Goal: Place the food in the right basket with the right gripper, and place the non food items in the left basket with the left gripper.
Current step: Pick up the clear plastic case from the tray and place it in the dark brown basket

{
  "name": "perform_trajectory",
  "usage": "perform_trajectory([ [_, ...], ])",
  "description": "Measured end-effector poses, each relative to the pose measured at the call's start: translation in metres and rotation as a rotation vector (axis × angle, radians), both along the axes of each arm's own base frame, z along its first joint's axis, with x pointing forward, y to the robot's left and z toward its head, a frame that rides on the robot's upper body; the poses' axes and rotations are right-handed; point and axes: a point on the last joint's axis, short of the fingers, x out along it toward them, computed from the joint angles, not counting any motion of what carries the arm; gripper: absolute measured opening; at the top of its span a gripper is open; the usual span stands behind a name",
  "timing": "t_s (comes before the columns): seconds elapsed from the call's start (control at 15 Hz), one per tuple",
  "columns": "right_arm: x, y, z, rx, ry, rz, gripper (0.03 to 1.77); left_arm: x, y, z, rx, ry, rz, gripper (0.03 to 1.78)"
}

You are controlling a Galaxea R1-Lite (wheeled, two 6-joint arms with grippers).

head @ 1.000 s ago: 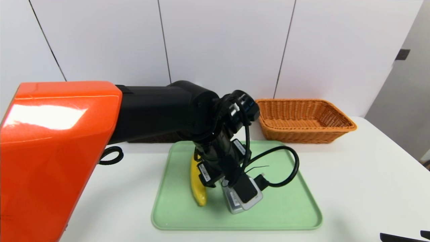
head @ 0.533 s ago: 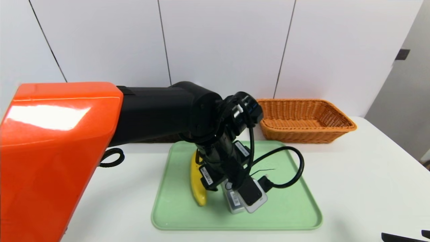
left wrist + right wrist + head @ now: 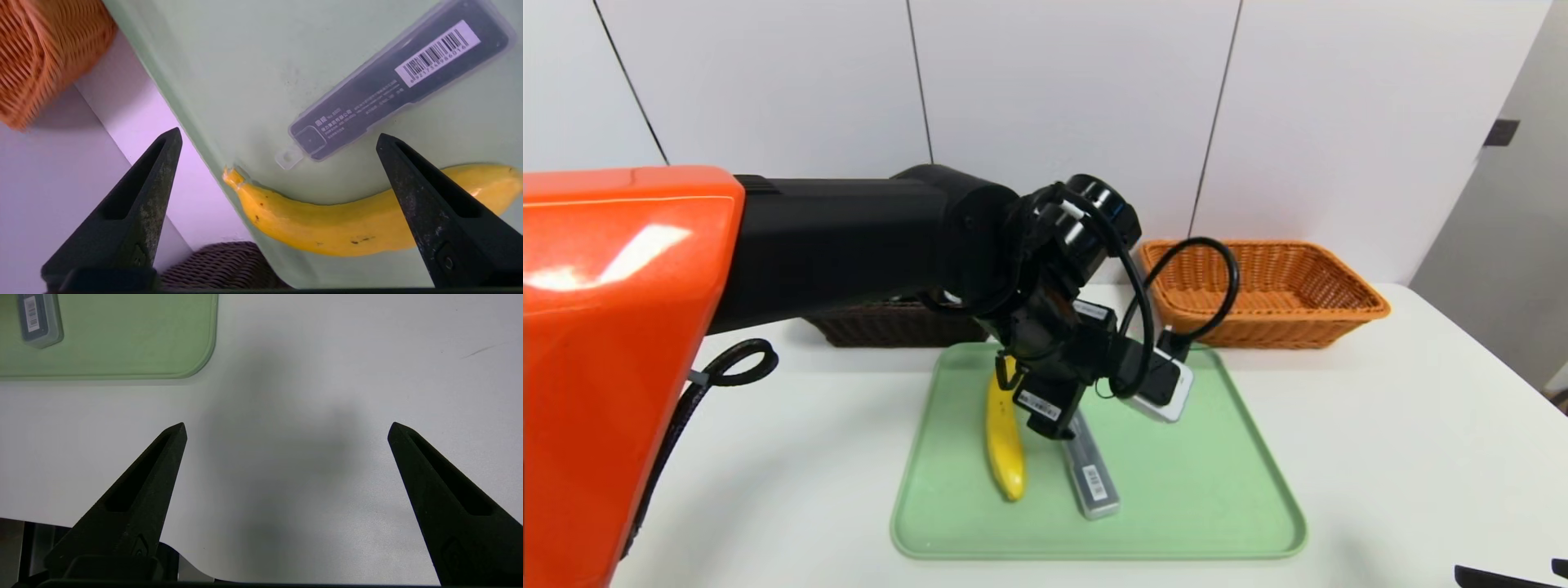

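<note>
The yellow banana (image 3: 1003,441) lies on the left part of the green tray (image 3: 1201,490), with the slim grey barcoded case (image 3: 1092,478) beside it. My left gripper (image 3: 278,134) hangs open and empty above the tray's back left part, over the banana (image 3: 327,228) and the end of the case (image 3: 400,77), touching neither. The dark brown left basket (image 3: 890,322) sits behind the tray, mostly hidden by my left arm (image 3: 849,237). The orange right basket (image 3: 1258,286) stands empty at the back right. My right gripper (image 3: 287,424) is open over bare table near the front right edge.
The white table (image 3: 1405,425) extends to the right of the tray, and a white panelled wall (image 3: 1062,106) stands close behind the baskets. Cables (image 3: 1201,286) loop off the left wrist in front of the orange basket. A tray corner (image 3: 196,355) shows in the right wrist view.
My left arm has risen and swung back and to the left, turning its wrist; the grey case it covered is now in plain sight. The right arm has not moved.
</note>
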Motion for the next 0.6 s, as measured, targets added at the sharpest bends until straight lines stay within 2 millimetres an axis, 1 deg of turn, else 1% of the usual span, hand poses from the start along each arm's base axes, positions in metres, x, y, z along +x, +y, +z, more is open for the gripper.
perform_trajectory([
  [0.27,-0.002,0.0,0.0,0.005,-0.005,-0.002,1.7,-0.004,0.001,-0.006,-0.11,0.223,0.296,1.69],
  [0.47,-0.005,-0.001,0.0,0.006,-0.011,-0.003,1.7,-0.007,-0.006,-0.012,-0.2,0.381,0.44,1.69],
  [0.6,-0.006,-0.001,0.0,0.008,-0.016,-0.003,1.7,-0.008,-0.01,-0.015,-0.252,0.452,0.543,1.69],
])
